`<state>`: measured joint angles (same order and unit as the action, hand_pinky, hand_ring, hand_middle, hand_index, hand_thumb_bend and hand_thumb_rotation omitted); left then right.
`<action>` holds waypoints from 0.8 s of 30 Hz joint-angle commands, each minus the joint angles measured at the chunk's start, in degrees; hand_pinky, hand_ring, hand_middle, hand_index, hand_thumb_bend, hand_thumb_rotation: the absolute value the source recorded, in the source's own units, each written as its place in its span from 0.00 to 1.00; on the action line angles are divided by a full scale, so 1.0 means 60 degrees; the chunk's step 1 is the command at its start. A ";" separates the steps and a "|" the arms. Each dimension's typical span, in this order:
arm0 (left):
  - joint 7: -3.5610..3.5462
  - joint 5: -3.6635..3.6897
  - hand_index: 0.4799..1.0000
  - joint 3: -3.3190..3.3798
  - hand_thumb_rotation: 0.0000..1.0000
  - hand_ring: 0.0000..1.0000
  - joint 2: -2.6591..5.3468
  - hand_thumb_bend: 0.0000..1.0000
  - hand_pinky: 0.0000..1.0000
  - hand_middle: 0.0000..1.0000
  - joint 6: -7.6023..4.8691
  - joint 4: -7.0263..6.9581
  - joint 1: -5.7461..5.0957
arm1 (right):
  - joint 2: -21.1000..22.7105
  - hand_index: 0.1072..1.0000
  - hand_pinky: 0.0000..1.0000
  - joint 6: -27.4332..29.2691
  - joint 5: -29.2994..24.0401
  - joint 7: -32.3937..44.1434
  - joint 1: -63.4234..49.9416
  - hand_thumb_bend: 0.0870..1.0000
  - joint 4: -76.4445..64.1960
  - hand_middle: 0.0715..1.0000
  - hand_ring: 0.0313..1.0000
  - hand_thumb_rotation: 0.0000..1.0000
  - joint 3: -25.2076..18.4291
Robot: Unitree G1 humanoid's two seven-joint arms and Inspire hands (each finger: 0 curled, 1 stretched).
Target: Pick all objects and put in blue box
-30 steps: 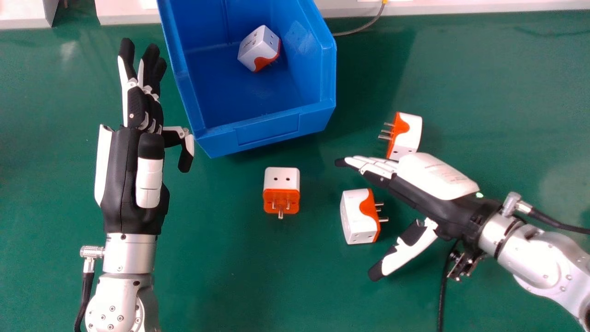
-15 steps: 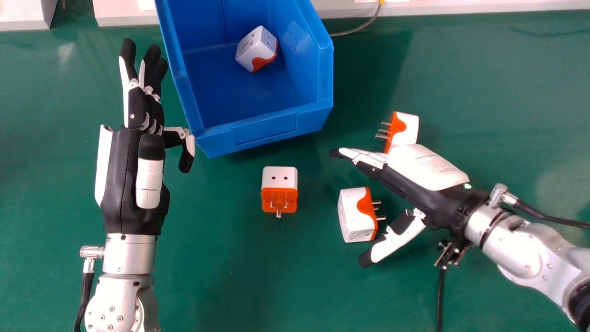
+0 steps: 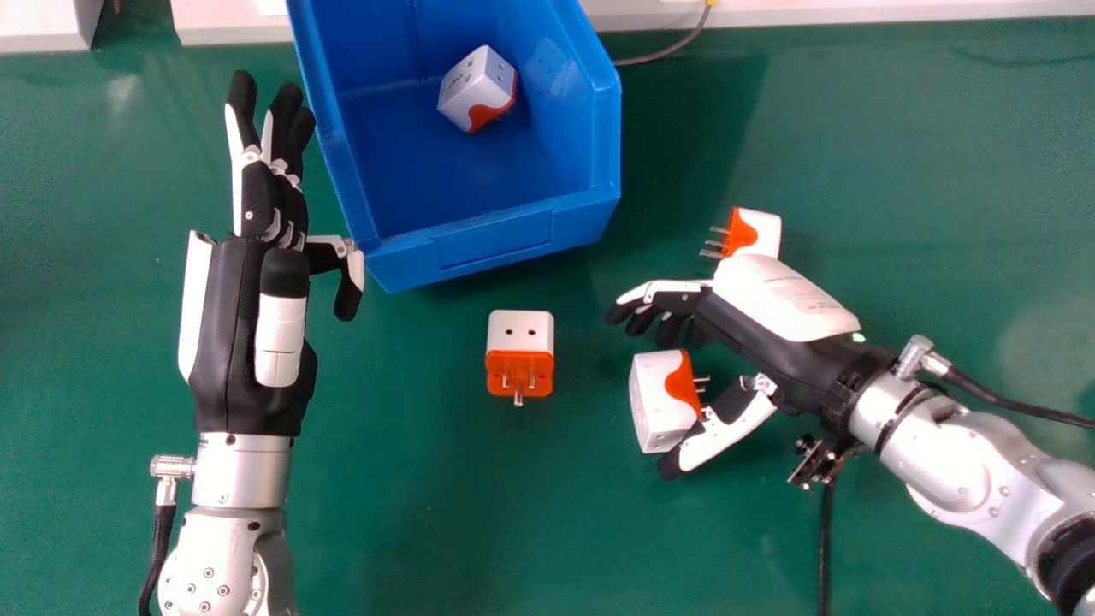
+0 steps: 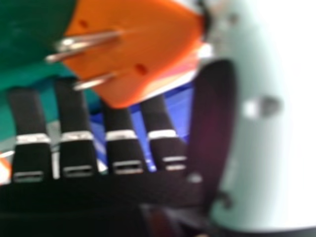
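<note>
While the left robot hand (image 3: 227,334) stays put at left in the head view, fingers extended and holding nothing, the right robot hand (image 3: 783,299) has shifted a bit leftward. Its fingers (image 3: 677,289), nearly straight before, now bend down beyond the white-orange adapter (image 3: 663,398); its thumb (image 3: 727,441), clear of it earlier, now overlaps that adapter's near right corner. Hand part-open, no grip yet; contact can't be told. Adapter still on the bench (image 3: 411,530), pins rightward. Center adapter (image 3: 520,342) and far adapter (image 3: 759,233) unchanged on the bench, the far one partly behind the right hand. One adapter (image 3: 477,88) remains inside the blue box (image 3: 488,239).

In the right hand view, an adapter's orange pin face sits between the spread fingers and thumb, blurred.
</note>
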<state>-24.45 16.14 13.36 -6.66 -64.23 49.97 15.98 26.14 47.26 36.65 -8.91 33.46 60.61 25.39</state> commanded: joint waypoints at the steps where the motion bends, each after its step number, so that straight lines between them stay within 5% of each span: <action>1: -0.0019 0.0024 1.00 -0.0020 0.96 1.00 0.0002 1.00 0.00 1.00 -0.0125 -0.0118 0.0062 | 0.0119 0.65 0.50 0.0267 0.0173 -0.0129 -0.0056 0.94 -0.0166 0.62 0.56 0.13 0.0124; 5: -0.0060 0.0057 1.00 -0.0018 0.96 1.00 0.0006 1.00 0.00 1.00 -0.0119 -0.0091 0.0082 | 0.0211 0.62 0.47 0.0380 0.0317 -0.0225 0.0037 0.92 -0.0153 0.59 0.53 0.10 0.0194; 6: -0.0063 0.0058 1.00 -0.0015 0.96 1.00 0.0003 1.00 0.00 1.00 -0.0115 -0.0090 0.0086 | 0.0225 0.58 0.45 0.0432 0.0304 -0.0200 0.0044 0.83 -0.0172 0.57 0.51 0.11 0.0175; 9: -0.0074 0.0069 1.00 -0.0003 0.96 1.00 0.0004 1.00 0.00 1.00 -0.0100 -0.0096 0.0103 | 0.0283 0.58 0.45 0.0546 0.0245 -0.0149 0.0055 0.83 -0.0305 0.57 0.51 0.11 0.0118; 17: -0.0076 0.0083 1.00 -0.0002 0.96 1.00 0.0015 1.00 0.00 1.00 -0.0081 -0.0071 0.0150 | 0.0321 0.51 0.39 0.0743 -0.0256 0.0339 0.0086 0.62 -0.0421 0.46 0.41 0.04 -0.0211; 24: -0.0125 0.0121 1.00 0.0000 0.96 1.00 0.0030 1.00 0.00 1.00 -0.0115 -0.0016 0.0198 | 0.0329 0.49 0.36 0.0778 -0.0525 0.0841 0.0083 0.57 -0.0569 0.44 0.39 0.03 -0.0432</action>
<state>-24.95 16.44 13.38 -6.60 -64.22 50.19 16.32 27.22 50.75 35.77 -4.40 33.39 58.40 24.22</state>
